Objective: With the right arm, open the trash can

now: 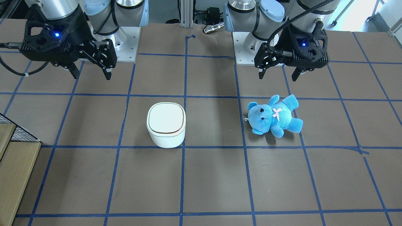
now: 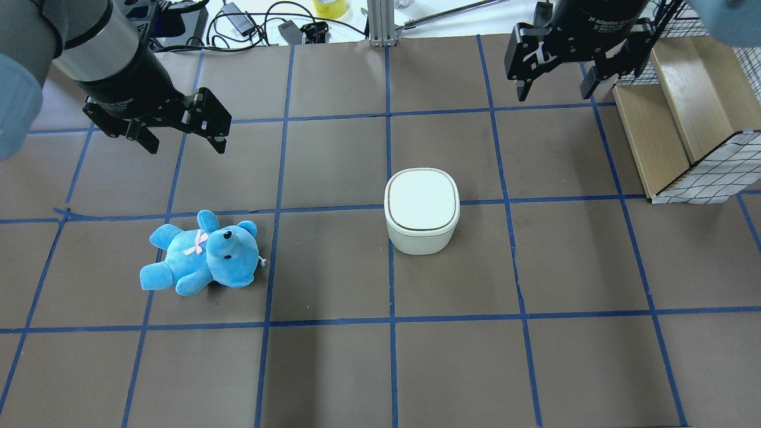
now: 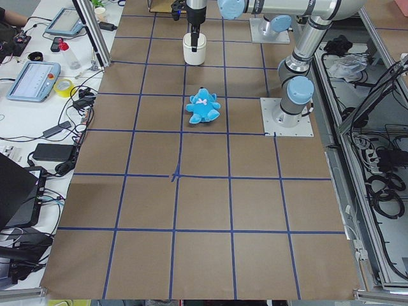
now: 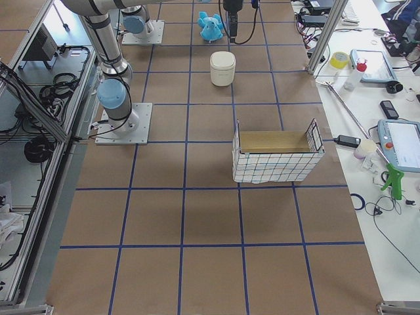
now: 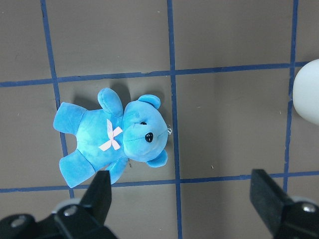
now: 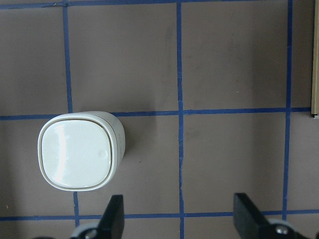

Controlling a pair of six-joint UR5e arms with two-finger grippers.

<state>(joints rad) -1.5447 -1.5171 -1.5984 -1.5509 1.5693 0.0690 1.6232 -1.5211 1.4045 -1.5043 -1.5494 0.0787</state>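
The white trash can (image 1: 166, 124) stands near the table's middle with its flat lid shut; it also shows in the overhead view (image 2: 422, 208) and the right wrist view (image 6: 77, 149). My right gripper (image 1: 92, 75) is open and empty. It hangs above the table, back and to the side of the can, apart from it (image 2: 556, 94). In the right wrist view the gripper (image 6: 180, 214) is to the right of the can. My left gripper (image 2: 185, 145) is open and empty, above and behind the blue teddy bear (image 2: 202, 252).
A wire-mesh basket with a wooden inside (image 2: 684, 119) stands at the table edge on my right, close to the right gripper. The teddy (image 1: 273, 116) lies on its back on my left side. Blue tape lines grid the brown table (image 2: 333, 368).
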